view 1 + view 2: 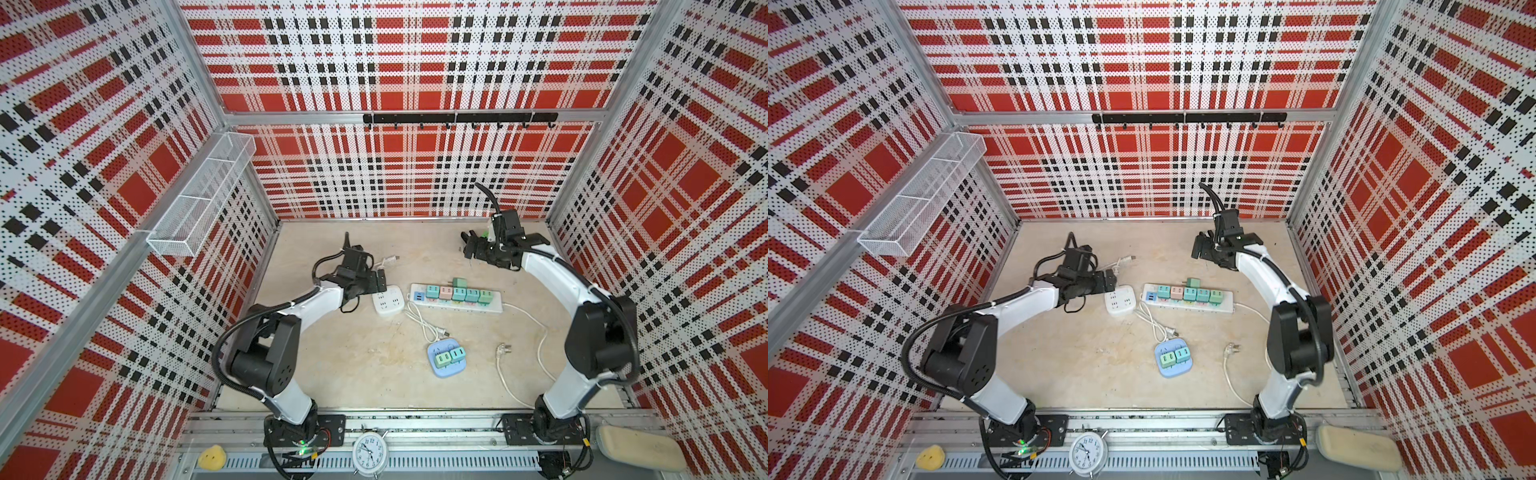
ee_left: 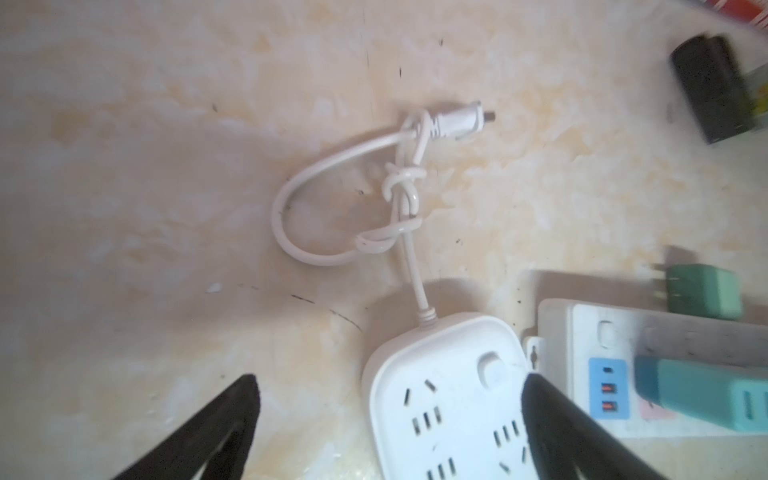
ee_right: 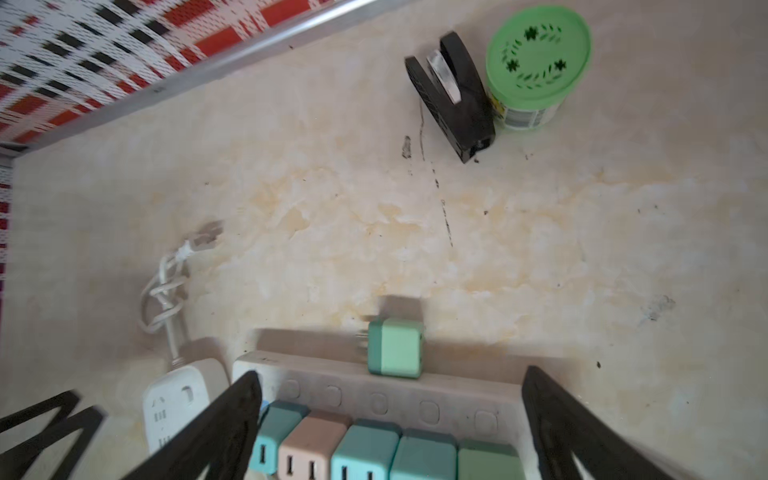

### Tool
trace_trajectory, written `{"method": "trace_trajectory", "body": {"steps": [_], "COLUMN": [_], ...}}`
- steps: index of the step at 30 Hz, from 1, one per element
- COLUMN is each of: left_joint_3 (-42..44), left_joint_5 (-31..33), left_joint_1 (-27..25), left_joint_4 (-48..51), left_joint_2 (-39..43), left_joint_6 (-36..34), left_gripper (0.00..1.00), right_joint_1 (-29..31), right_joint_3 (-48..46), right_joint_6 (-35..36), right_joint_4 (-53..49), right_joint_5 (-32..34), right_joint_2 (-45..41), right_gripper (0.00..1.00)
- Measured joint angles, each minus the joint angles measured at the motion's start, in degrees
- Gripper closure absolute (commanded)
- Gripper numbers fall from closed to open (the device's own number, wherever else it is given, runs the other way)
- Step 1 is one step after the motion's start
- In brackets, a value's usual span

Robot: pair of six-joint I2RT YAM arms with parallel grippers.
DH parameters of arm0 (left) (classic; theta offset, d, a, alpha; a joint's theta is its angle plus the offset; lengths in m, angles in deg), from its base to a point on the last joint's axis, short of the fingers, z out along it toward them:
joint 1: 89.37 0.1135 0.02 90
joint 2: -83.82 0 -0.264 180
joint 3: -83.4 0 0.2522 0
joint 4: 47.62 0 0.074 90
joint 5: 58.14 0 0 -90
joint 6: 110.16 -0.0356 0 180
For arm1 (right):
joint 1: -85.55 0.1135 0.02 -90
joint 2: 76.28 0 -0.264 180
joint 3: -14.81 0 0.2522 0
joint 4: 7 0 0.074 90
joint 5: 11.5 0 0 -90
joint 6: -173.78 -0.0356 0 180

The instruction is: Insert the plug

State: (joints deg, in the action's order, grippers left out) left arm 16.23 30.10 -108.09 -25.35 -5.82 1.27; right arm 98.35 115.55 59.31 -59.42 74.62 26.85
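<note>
The loose green plug (image 1: 459,283) lies on its side at the 12 o'clock edge of the long power strip (image 1: 497,306), with the left gripper (image 1: 380,281) at its 9 o'clock and the right gripper (image 1: 468,245) at 12, both with jaws apart and empty.

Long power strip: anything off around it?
Yes. One green adapter lies on its side at the far edge of the long power strip, prongs bare, unplugged; five other adapters sit plugged in. The cord of the square socket block is knotted.
</note>
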Motion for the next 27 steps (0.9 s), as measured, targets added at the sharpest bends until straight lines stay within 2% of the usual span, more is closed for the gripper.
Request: {"method": "trace_trajectory", "body": {"steps": [5,8,18,27], "left_joint_3": [9.7,12.9,14.8,15.7], "left_joint_5": [-2.4,-3.0,-4.0,-4.1], "left_joint_1": [0.9,0.7,0.7,0.7], "left_joint_4": [-9.9,-13.7,-17.8,-19.9], "left_joint_2": [9.1,10.4,12.4,14.3], "left_joint_6": [-5.8,-8.0,-9.7,-9.7], "left_gripper": [0.01,0.01,0.01,0.01], "right_joint_1": [-2.4,-2.6,-1.7,3.8], "right_joint_3": [6.1,8.0,9.4,16.3], "right_joint_6": [1.4,2.0,1.7,0.3], "right_joint_4": [-6.0,-8.0,-8.9,-8.5], "right_joint_5": [-4.7,-7.5,-14.0,-16.3], "right_joint_2": [8.8,12.4,20.5,25.9], "right_gripper": [0.00,0.00,0.00,0.01]}}
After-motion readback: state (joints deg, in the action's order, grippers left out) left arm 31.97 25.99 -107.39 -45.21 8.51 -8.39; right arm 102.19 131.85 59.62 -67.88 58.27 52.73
